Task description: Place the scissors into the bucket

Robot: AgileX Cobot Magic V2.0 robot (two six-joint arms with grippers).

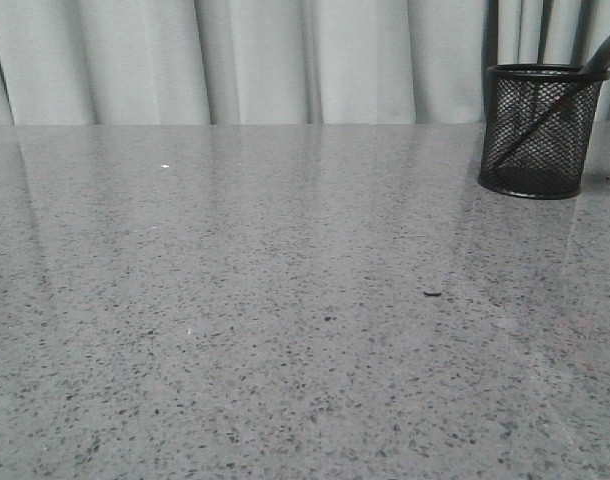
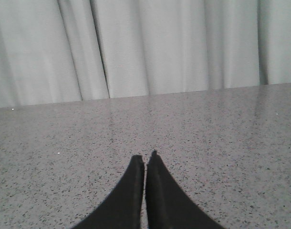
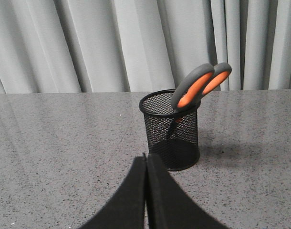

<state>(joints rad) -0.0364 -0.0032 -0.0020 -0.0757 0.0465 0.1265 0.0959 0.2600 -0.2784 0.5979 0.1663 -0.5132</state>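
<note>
right wrist view: dark-grey-handled scissors with orange loop linings (image 3: 199, 86) already sit blades-down in the small black wire-mesh bucket (image 3: 171, 138), handles leaning out over the rim toward 2 o'clock. right claw (image 3: 145, 160) is clenched on nothing, tips pressed together well back from the bucket and apart from it. left claw (image 2: 145, 160) likewise clenched and empty, over bare speckled grey counter (image 2: 222, 143), well away from everything.

front view: bucket (image 1: 537, 130) stands upright at the counter's 2 o'clock corner near the pale curtain (image 1: 285, 60); the dark blades (image 1: 540, 125) show through the mesh as a diagonal, handle end cut off by the frame edge.

judgement: placement looks done, and the retreat is done too. to keep it so:
- leave the right arm back where it is; don't swing sideways past the bucket
- keep clear of the overhanging handles. bucket is shorter than the scissors, load is top-heavy and leaning, so a nudge could tip it
- leave the left arm parked
</note>
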